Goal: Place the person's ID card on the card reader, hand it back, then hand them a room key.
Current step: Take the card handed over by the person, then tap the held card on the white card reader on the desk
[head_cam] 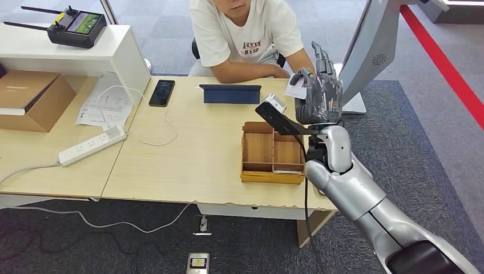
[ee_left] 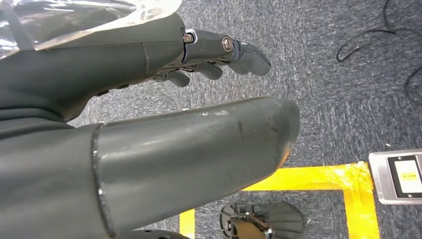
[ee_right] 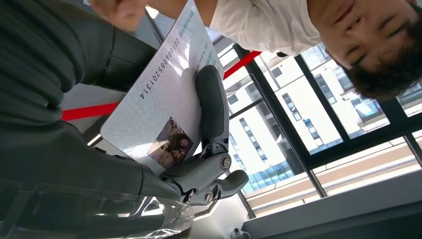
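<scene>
Right hand (head_cam: 321, 91) is raised at the far right edge of the light wooden table (head_cam: 188, 154), fingers pointing up toward a seated person (head_cam: 245, 34) in a white T-shirt. In the right wrist view its thumb and a dark finger are clamped on the ID card (ee_right: 159, 104), a pale card with a small photo and a printed number. The person's hand (ee_right: 117, 10) is near the card's far end. In the head view a white corner of the card (head_cam: 297, 88) shows just left of the hand.

Left hand (ee_left: 164, 124) hangs low over grey carpet and yellow floor tape, fingers apart and holding nothing.

On the table, a wooden tray (head_cam: 271, 153) with compartments sits just below the raised hand. A dark blue flat device (head_cam: 230, 93) lies in front of the person, with a black phone (head_cam: 162, 92) to its left. A white power strip (head_cam: 92, 145) lies nearer, to the left.
</scene>
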You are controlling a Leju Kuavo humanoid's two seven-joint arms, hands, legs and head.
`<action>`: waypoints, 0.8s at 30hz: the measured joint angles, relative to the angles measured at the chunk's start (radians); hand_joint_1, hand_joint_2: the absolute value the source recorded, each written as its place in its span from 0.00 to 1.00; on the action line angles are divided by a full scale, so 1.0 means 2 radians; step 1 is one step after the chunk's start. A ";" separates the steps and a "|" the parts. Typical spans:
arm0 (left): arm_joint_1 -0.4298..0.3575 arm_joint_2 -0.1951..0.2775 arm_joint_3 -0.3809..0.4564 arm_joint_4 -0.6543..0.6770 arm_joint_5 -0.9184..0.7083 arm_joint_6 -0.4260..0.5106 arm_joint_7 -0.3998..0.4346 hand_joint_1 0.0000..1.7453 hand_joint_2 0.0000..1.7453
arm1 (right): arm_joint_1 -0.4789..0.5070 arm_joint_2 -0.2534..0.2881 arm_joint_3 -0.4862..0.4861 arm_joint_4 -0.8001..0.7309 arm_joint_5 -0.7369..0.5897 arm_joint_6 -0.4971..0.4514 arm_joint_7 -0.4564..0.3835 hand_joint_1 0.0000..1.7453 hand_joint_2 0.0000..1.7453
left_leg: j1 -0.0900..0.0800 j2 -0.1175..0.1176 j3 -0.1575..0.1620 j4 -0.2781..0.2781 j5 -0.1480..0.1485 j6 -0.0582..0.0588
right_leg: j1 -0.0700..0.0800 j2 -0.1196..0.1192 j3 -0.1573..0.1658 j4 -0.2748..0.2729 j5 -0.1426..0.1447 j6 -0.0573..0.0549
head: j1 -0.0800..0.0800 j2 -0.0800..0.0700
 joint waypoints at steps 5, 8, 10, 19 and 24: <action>0.005 0.000 0.001 0.000 0.012 0.006 -0.008 0.00 0.00 | 0.007 -0.008 0.006 -0.016 -0.021 0.028 0.001 1.00 1.00 | 0.000 0.000 0.000 0.000 0.000 0.000 | 0.000 0.000 0.000 0.000 0.000 0.000 | 0.000 0.000; 0.010 0.001 0.001 0.000 0.019 0.006 -0.012 0.00 0.00 | 0.017 -0.020 0.009 -0.036 -0.034 0.053 0.010 1.00 1.00 | 0.000 0.000 0.000 0.000 0.000 0.000 | 0.000 0.000 0.000 0.000 0.000 0.000 | 0.000 0.000; 0.013 0.001 0.002 0.000 0.024 0.006 -0.014 0.00 0.00 | 0.027 -0.030 0.010 -0.054 -0.044 0.068 0.019 1.00 1.00 | 0.000 0.000 0.000 0.000 0.000 0.000 | 0.000 0.000 0.000 0.000 0.000 0.000 | 0.000 0.000; 0.026 0.004 0.005 0.000 0.044 0.006 -0.020 0.00 0.00 | 0.106 -0.090 -0.002 -0.147 -0.084 0.110 0.051 1.00 1.00 | 0.000 0.000 0.000 0.000 0.000 0.000 | 0.000 0.000 0.000 0.000 0.000 0.000 | 0.000 0.000; 0.026 0.003 0.005 0.000 0.050 0.006 -0.023 0.00 0.00 | 0.151 -0.121 -0.019 -0.185 -0.092 0.118 0.059 1.00 1.00 | 0.000 0.000 0.000 0.000 0.000 0.000 | 0.000 0.000 0.000 0.000 0.000 0.000 | 0.000 0.000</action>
